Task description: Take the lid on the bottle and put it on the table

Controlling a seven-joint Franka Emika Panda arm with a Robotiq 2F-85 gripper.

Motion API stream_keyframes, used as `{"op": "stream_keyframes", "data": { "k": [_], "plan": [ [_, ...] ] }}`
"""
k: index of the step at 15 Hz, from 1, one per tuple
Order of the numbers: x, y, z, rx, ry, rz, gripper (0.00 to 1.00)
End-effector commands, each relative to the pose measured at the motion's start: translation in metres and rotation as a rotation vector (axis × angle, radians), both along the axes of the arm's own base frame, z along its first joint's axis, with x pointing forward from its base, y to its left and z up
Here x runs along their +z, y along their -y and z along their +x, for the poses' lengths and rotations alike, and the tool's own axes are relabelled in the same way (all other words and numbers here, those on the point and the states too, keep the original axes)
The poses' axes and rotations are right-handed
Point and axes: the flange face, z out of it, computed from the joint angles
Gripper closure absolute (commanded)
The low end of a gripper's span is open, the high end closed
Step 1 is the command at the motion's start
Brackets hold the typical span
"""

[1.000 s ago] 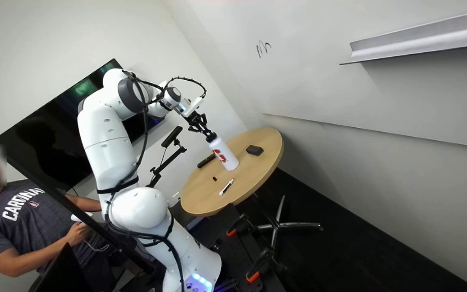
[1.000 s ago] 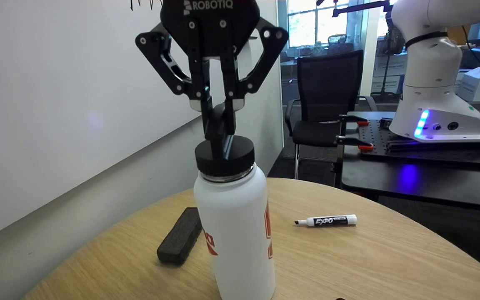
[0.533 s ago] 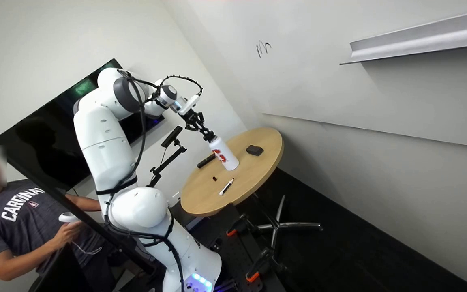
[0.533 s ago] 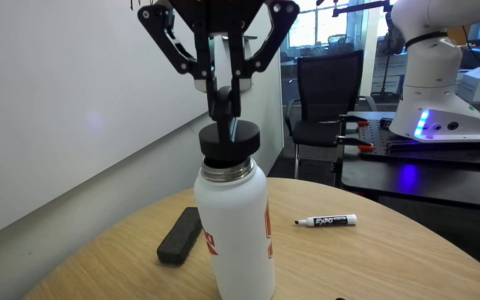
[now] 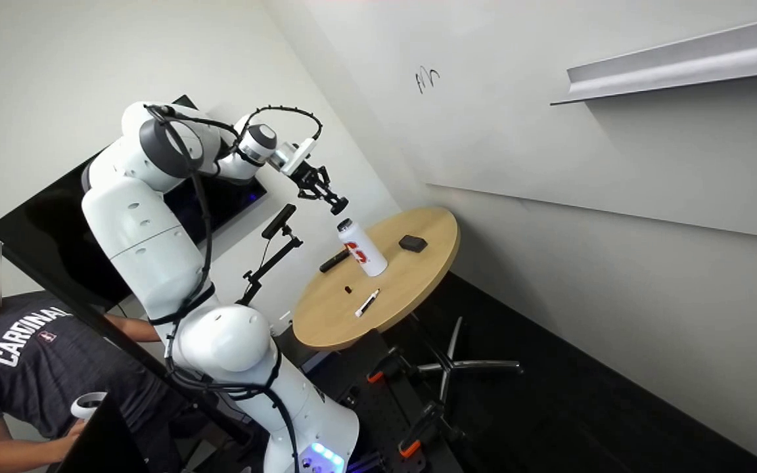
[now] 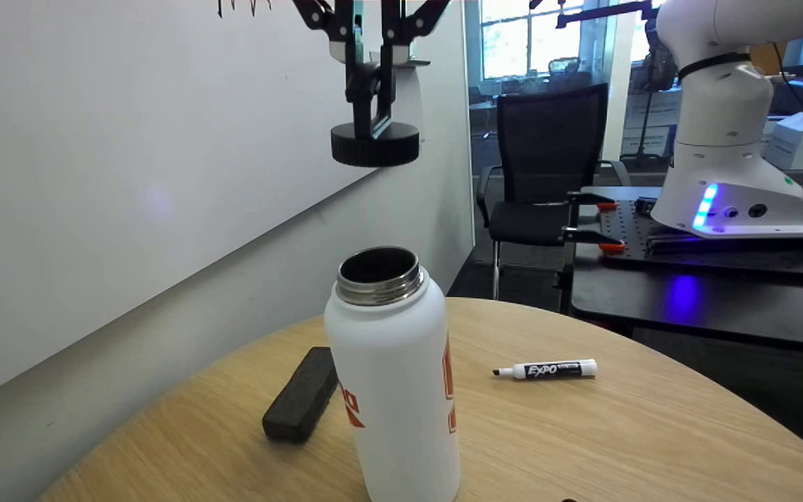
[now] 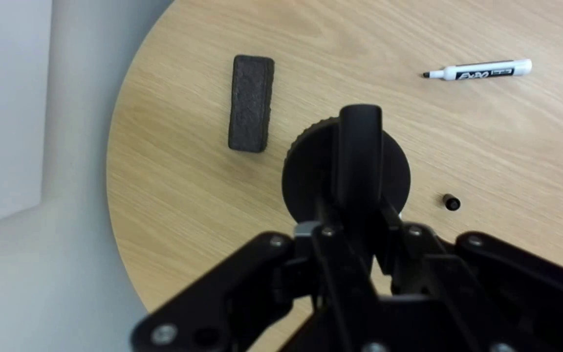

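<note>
At the left of an exterior view lies a dark block (image 6: 300, 394), perhaps an eraser, which has no part in the task. To its right, the bottle (image 6: 396, 390) stands upright upon the surface (image 6: 617, 432), so its steel mouth (image 6: 379, 289) faces up, uncovered. Above this mouth, well apart from it, hangs the black lid (image 6: 375, 148). The end effector (image 6: 371, 87) clasps the loop (image 6: 362, 117) of the lid, with fingers (image 6: 388, 73) at both sides; this loop is narrow, and therefore probably easier to pinch than the wide disc. The lid hangs about level, which should help it to land flat. Further to the right lies a marker (image 6: 548, 369), its writing tip bare. The lid is not yet on the surface; it should first travel sideways, past the bottle, before it can be lowered
</note>
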Motion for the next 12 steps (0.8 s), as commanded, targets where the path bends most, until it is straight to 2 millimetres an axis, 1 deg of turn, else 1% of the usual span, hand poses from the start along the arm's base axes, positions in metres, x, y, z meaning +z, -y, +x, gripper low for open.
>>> {"op": "stream_keyframes", "data": {
  "k": [1, 3, 4, 6, 7, 8, 9, 10, 12],
  "plan": [
    [-0.008, 0.052, 0.002, -0.087, 0.058, 0.002, 0.94],
    [-0.031, 0.076, 0.008, -0.125, 0.049, -0.013, 0.94],
    [-0.047, 0.088, 0.010, -0.147, 0.037, -0.018, 0.94],
    [-0.074, 0.106, 0.011, -0.184, 0.011, -0.022, 0.95],
    [-0.061, 0.083, 0.018, -0.139, 0.006, -0.040, 0.80],
    [-0.074, 0.091, 0.018, -0.154, -0.002, -0.043, 0.80],
    [-0.082, 0.096, 0.018, -0.161, -0.008, -0.047, 0.80],
    [-0.086, 0.098, 0.018, -0.163, -0.011, -0.049, 0.80],
    [-0.084, 0.098, 0.017, -0.163, -0.008, -0.047, 0.80]
  ]
}}
